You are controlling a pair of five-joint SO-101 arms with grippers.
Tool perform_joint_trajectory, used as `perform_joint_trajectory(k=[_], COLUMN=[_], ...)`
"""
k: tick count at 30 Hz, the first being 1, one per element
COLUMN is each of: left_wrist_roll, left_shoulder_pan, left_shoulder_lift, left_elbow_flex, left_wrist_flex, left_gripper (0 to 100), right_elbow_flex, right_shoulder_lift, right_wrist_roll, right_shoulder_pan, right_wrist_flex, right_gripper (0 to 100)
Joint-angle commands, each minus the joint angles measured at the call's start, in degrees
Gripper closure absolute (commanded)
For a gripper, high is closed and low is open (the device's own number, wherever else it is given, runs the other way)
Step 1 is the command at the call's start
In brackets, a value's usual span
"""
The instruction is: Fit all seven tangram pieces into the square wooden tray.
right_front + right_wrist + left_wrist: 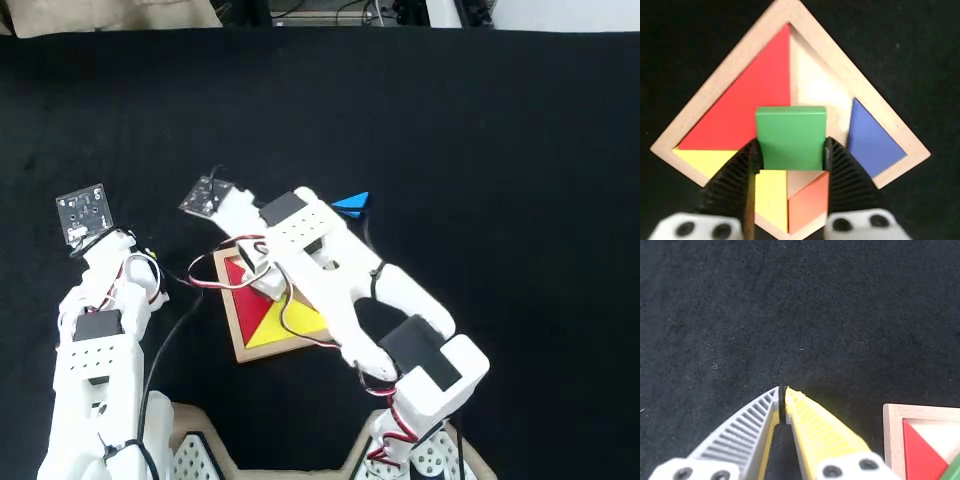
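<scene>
— Over the tray (720,85), the right gripper (791,146) clamps the green square (790,127). How best to seat it?
— Lower it level into the bare gap, edges matched, then release. Left gripper (782,391), closed and empty, sits at the tray's 9 o'clock; the blue triangle (350,204) lies at 1 o'clock.

Green square (791,137), red triangle (747,100)
</scene>
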Motion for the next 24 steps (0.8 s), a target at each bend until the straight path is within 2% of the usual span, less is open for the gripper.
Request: perform_joint_trajectory(k=[1, 9, 24], left_wrist_roll=[0.3, 0.3, 0.3], left_shoulder_pan=[-0.4, -0.4, -0.4], left_shoulder_lift=[-0.3, -0.2, -0.2], left_elbow_flex=[-0.4, -0.4, -0.4], left_wrist_flex=[-1.2, -1.2, -1.2], left_gripper=[97, 97, 97], right_elbow_flex=[-3.5, -3.2, -3.2], right_shoulder_lift=[-0.7, -0.4, -0.3], right_wrist_roll=[0.0, 0.1, 0.2], right_shoulder_pan=[2.1, 5.3, 5.0], right_wrist_flex=[-0.8, -3.1, -4.1], right_gripper=[98.3, 98.1, 98.0])
